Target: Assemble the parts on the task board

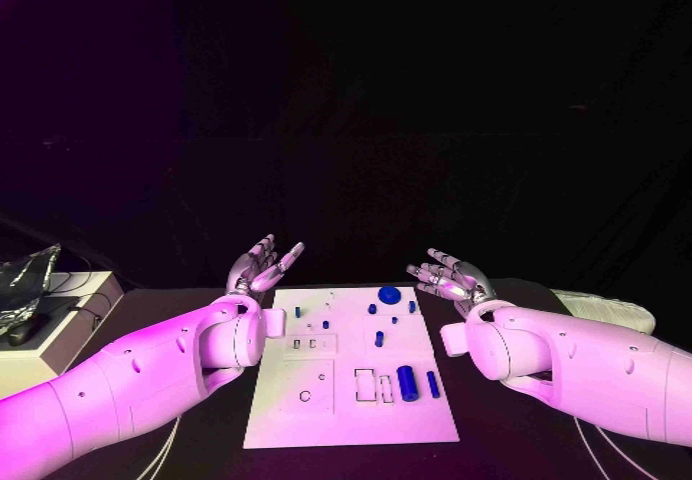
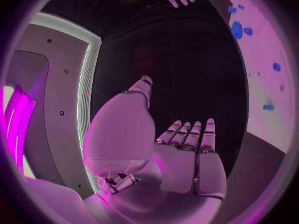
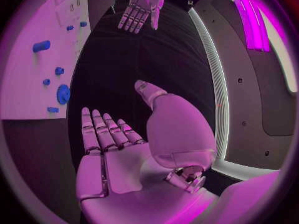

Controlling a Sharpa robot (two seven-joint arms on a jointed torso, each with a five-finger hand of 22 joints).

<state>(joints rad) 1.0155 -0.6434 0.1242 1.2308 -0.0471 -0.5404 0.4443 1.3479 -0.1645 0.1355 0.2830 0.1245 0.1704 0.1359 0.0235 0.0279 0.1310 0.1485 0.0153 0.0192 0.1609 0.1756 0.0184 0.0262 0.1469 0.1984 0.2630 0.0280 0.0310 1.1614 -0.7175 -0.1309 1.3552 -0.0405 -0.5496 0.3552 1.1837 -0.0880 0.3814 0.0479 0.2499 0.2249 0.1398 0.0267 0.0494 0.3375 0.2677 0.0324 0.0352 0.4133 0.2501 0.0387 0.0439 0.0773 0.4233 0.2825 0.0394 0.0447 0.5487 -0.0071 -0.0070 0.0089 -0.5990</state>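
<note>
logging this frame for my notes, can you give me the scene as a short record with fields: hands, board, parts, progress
left hand: left hand raised beside the board's far left corner, fingers apart, holding nothing
right hand: right hand raised beside the far right corner, fingers apart, holding nothing
board: white task board flat on the black table, between the two arms
parts: blue parts on the board's right half, among them a round part at the far end and a cylinder nearer the robot
progress: neither hand touches a part
</note>
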